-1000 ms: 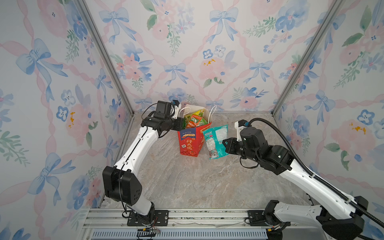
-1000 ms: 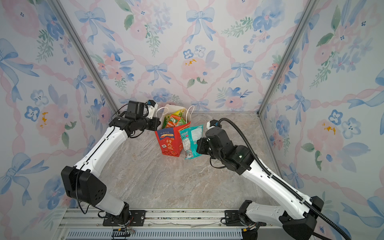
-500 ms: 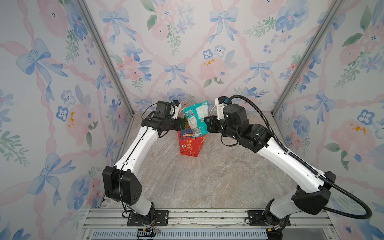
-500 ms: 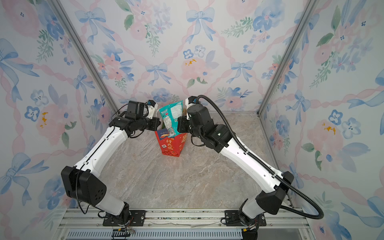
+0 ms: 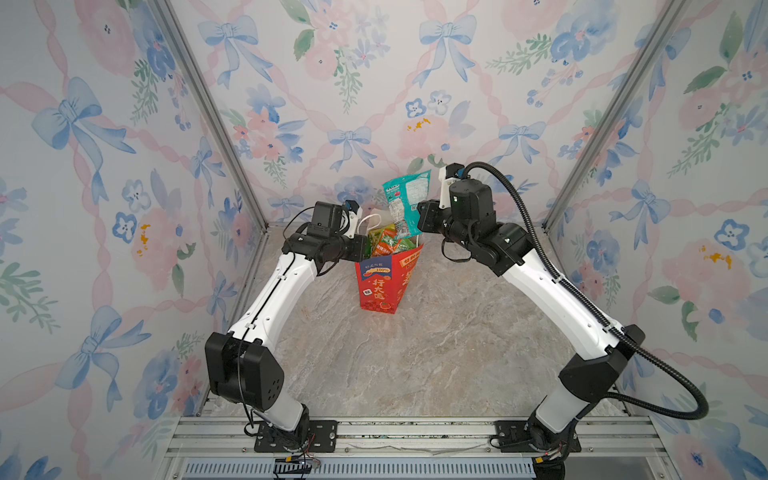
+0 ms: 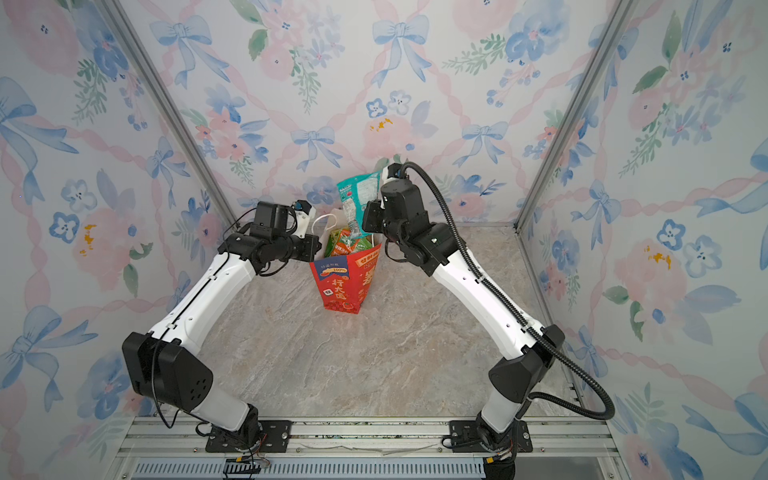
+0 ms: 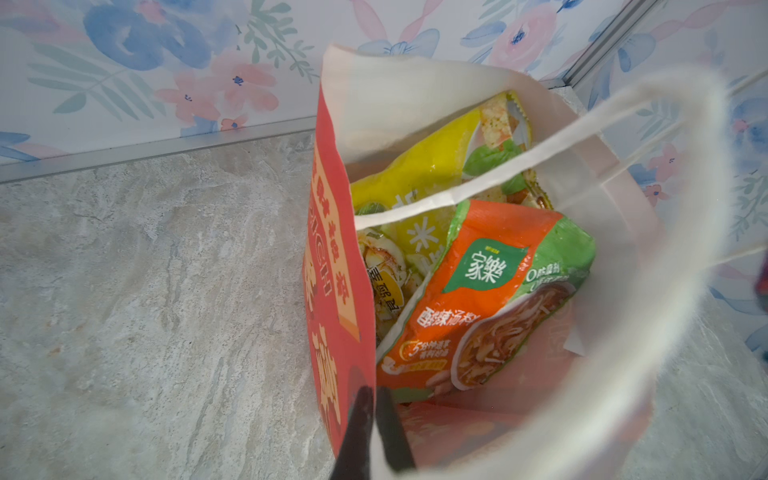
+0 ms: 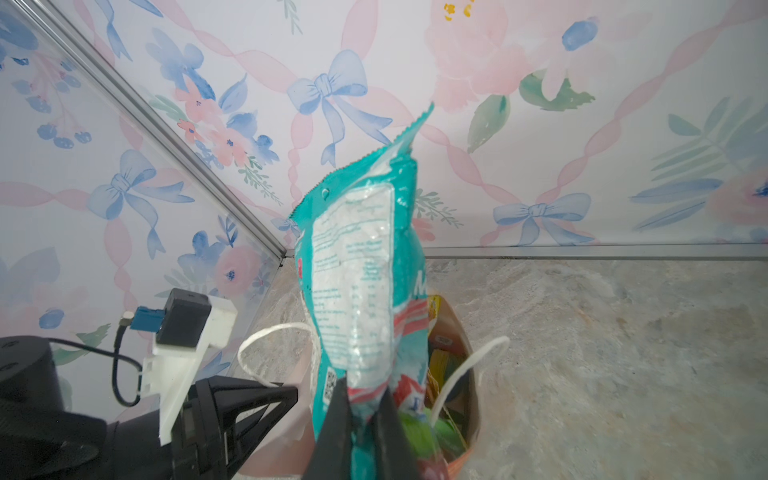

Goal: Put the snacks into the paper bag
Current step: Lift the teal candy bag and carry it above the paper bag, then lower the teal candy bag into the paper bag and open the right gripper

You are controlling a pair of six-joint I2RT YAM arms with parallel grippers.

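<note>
— From where I stand, nearest me is bare marble table (image 5: 374, 365) and the two arm bases. Nothing loose left lying on it that I can see. So what matters now?

— The teal packet (image 5: 405, 199). The right gripper (image 8: 360, 415) has its jaws closed on the packet's right side edge, and the packet stands nearly upright, long axis up and down, rising above the jaws. The mouth of the paper bag (image 5: 384, 282) is directly below and a little toward me from it.

— So the drop is straight down?

— Down, I'd say, with the free bottom end leading. The right arm is plainly the one to do it; it is right over the opening.

— And the other arm?

— The left gripper (image 7: 372, 411) is pinched shut on the bag's rim, one finger outside the red wall and one inside, holding the mouth open.

— Anything in the way?

— Two things, I reckon. A white cord handle (image 7: 540, 158) arcs across the opening, and the bag is already well filled: an orange packet (image 7: 486, 299) lies tilted on top of a yellow packet (image 7: 419, 183), reaching close to the rim. Beyond all that, only the floral back wall (image 5: 374, 83).
</note>
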